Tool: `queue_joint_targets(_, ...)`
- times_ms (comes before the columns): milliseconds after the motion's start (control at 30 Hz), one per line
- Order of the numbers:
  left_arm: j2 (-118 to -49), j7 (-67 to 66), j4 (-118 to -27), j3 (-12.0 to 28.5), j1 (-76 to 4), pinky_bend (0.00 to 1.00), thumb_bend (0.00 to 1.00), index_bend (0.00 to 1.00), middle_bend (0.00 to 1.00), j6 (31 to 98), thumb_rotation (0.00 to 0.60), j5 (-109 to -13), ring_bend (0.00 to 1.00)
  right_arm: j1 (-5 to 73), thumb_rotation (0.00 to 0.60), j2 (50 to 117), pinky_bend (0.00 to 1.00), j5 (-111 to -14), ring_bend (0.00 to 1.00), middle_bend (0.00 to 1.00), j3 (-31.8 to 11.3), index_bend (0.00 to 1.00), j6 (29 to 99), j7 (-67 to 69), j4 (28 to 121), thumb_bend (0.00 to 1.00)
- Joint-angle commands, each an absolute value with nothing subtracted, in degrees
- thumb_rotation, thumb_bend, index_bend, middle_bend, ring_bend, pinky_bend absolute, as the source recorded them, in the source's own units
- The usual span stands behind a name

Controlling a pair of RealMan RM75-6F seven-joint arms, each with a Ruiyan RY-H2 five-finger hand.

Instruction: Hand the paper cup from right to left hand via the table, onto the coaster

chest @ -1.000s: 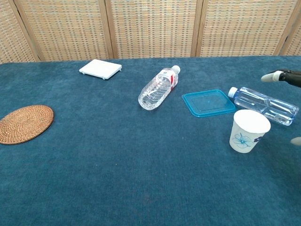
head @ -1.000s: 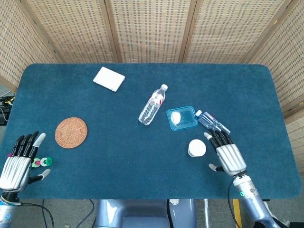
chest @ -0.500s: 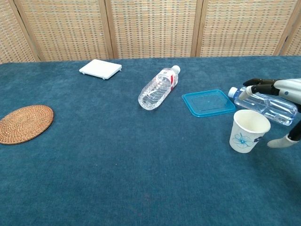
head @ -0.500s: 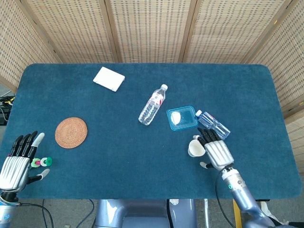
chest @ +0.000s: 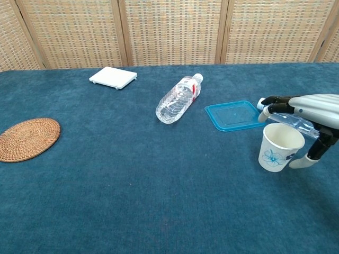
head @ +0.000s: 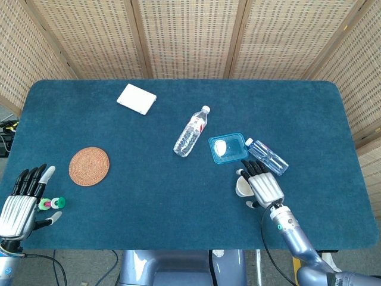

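Paper cup (chest: 280,148) stood upright, mouth up, long axis vertical, just in front of the blue lid (chest: 234,115). Right hand (chest: 310,114) curved over the cup, fingers apart, holding nothing. Left hand (head: 21,199) lay released, well left of the lid, near the coaster (head: 89,166).

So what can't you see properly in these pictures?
- White paper cup with the blue flower: in the head view the right hand covers its right edge.
- Right hand's grip: the chest view shows it around the cup, but not whether it touches.
- Left hand: only in the head view; absent from the chest view.
- Small green and pink thing beside the left hand: too small to identify.
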State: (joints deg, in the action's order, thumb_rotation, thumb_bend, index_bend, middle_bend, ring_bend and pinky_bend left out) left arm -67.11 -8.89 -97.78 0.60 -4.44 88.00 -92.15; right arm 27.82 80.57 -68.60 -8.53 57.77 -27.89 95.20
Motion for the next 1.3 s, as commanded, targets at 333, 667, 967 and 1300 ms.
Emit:
queue_joint_targets(333,-67.21,-8.94,-97.67,0.68,-4.52,0.00,0.01,0.00,0.00,87.94,0.600,-92.00,0.00,30.02,0.600,81.63,0.00,-65.86,0.00,0.18,-8.30,0.42,56.94,-29.19,93.21,0.08)
queue_joint_targets(667,-67.03,-8.36,-97.66,0.71,-4.47,0.00,0.01,0.00,0.00,88.17,0.600,-92.01,0.00,31.08,0.600,81.96,0.00,-66.24,0.00,0.23,-7.74,0.47,58.01,-29.56,93.95,0.08)
queue_joint_targets(967,-67.02,-8.39,-97.71,0.65,-4.44,0.00,0.01,0.00,0.00,88.23,0.600,-92.07,0.00,34.49,0.600,80.92,0.00,-65.37,0.00,0.23,-9.95,0.47,59.41,-35.40,99.75,0.08)
queue_joint_targets(1300,-66.81,-7.45,-97.54,0.87,-4.56,0.00,0.01,0.00,0.00,87.84,0.600,-91.30,0.00,41.84,0.600,83.52,0.00,-58.99,0.00,0.22,-13.66,0.46,58.58,-44.79,104.93,0.08)
